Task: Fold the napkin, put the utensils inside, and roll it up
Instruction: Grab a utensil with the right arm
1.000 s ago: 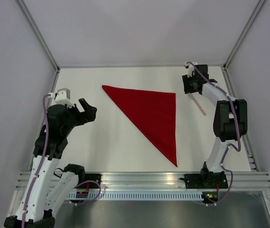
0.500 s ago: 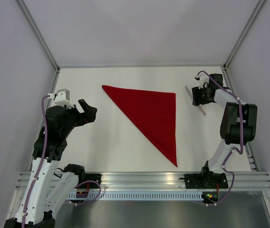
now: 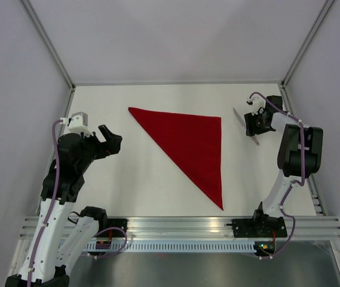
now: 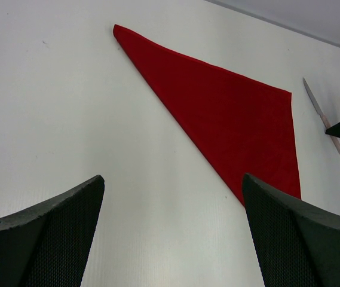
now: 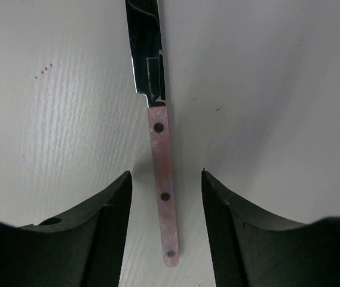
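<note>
Pink-handled knife (image 5: 161,173) btwn R claw's (image 5: 165,176) jaws

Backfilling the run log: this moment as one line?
napkin: folded triangle, flat | knife: on table, right of napkin | right claw: open, astride knife handle | left claw: open, empty, left of napkin

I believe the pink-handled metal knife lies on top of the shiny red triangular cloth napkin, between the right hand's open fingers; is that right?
Not quite: the pink-handled metal knife lies on the bare white table, clear of the shiny red cloth napkin, as the left wrist view shows. The open right hand does straddle it.
</note>
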You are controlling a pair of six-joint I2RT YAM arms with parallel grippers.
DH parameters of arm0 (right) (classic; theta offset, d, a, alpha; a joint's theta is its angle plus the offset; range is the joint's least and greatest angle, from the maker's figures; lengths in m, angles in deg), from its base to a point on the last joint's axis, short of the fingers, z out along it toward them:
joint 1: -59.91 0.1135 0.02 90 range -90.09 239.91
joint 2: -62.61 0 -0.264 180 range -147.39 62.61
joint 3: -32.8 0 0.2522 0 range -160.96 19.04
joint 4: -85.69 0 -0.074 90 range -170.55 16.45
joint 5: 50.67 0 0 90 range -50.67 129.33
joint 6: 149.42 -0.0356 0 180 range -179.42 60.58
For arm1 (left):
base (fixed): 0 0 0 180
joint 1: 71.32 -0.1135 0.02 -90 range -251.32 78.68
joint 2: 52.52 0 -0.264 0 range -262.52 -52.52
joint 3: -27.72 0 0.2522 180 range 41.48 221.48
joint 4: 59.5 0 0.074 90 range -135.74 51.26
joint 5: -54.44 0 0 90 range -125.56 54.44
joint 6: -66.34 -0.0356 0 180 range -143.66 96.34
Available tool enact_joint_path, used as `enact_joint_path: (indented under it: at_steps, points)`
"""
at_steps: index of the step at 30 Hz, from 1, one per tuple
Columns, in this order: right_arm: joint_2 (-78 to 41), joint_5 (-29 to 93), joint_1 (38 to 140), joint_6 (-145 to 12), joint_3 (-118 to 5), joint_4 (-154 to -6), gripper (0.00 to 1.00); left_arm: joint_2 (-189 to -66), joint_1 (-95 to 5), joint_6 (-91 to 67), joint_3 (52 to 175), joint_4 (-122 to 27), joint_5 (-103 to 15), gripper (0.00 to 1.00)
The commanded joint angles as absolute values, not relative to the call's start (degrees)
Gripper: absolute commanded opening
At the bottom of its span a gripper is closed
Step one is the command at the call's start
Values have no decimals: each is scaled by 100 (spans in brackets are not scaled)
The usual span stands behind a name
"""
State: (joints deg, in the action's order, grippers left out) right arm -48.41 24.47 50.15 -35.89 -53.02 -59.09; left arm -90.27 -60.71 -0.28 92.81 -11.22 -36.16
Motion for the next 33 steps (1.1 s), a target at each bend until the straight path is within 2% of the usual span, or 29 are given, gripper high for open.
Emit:
enact_joint_path:
  at_steps: [1, 5, 8, 14, 15, 18, 33]
  points:
    - [-5111, 2412, 5006, -3454, -5514, -5884, 55, -9031, -6104, -327, 9254, -1252, -3820, 100]
    - [-5243, 2491, 5006, -3446, -5576, -5858, 42, -9040, -6095, -327, 9254, -1261, -3802, 100]
    - [-5287, 2517, 5006, -3375, -5550, -5822, 38, -9040, -6095, -327, 9254, -1252, -3811, 100]
    - [-5305, 2500, 5006, -3314, -5462, -5761, 17, -9048, -6103, -327, 9254, -1252, -3811, 100]
    - [-5288, 2500, 5006, -3322, -5479, -5752, 10, -9040, -6095, -327, 9254, -1252, -3811, 100]
    - [-5191, 2474, 5006, -3419, -5619, -5594, 0, -9040, -6104, -327, 9254, -1261, -3811, 100]
    - [-3970, 1832, 5164, -3841, -5831, -4785, 0, -9048, -6103, -327, 9254, -1252, -3820, 100]
